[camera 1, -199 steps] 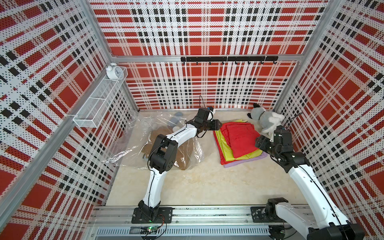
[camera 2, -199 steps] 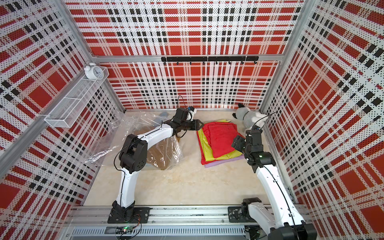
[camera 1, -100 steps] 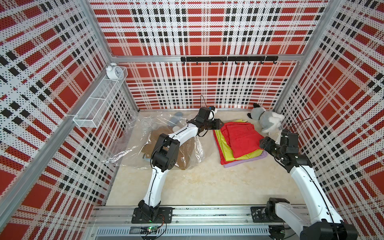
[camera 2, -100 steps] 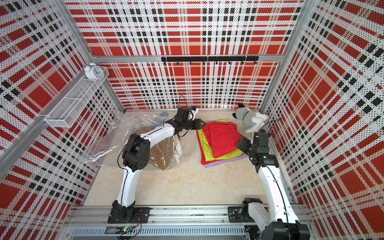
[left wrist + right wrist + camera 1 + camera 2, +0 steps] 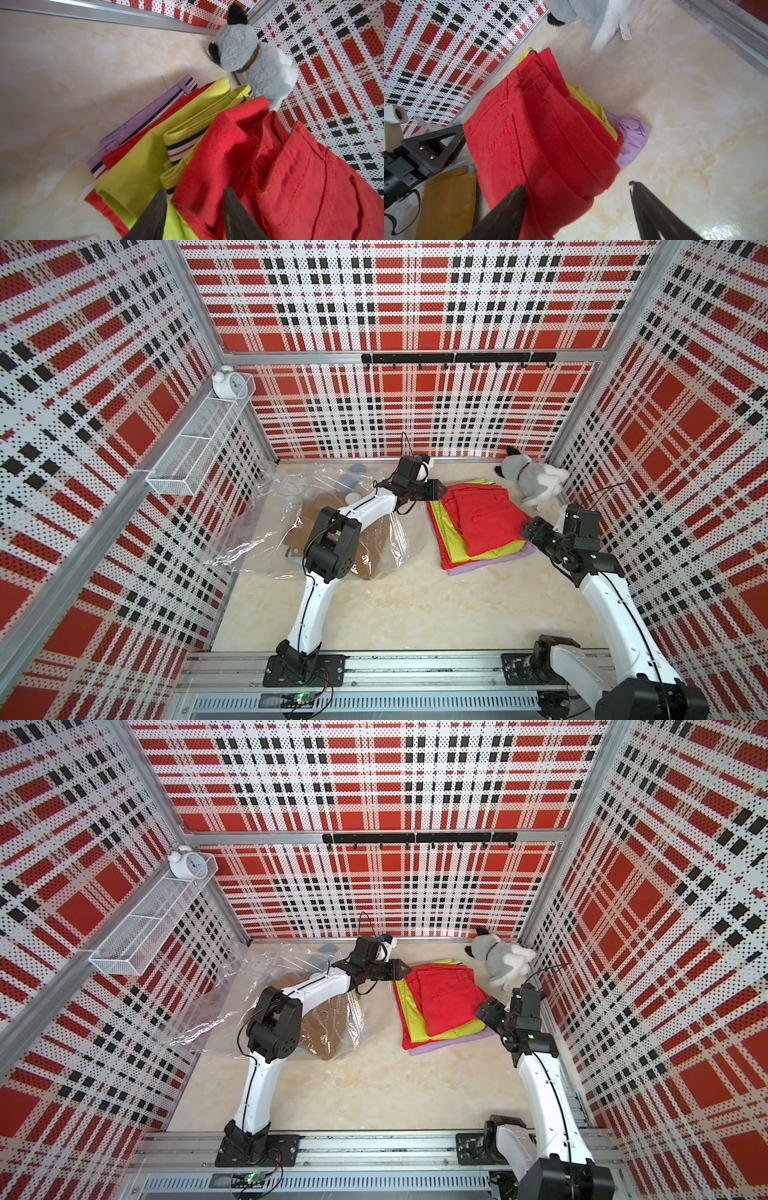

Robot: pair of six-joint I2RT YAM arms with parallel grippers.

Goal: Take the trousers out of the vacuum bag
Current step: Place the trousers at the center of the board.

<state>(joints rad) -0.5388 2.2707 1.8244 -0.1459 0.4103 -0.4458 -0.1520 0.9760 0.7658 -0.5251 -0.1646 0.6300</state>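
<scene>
Left wrist view: edge of red trousers between left fingers

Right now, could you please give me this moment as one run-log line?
left tool open at red trousers | right tool open beside trouser stack | mustard trousers in vacuum bag

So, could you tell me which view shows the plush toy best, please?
The left wrist view: the toy is close, head and body clear. In both top views it is small, in the far corner. The right wrist view crops it at the frame edge.
</scene>
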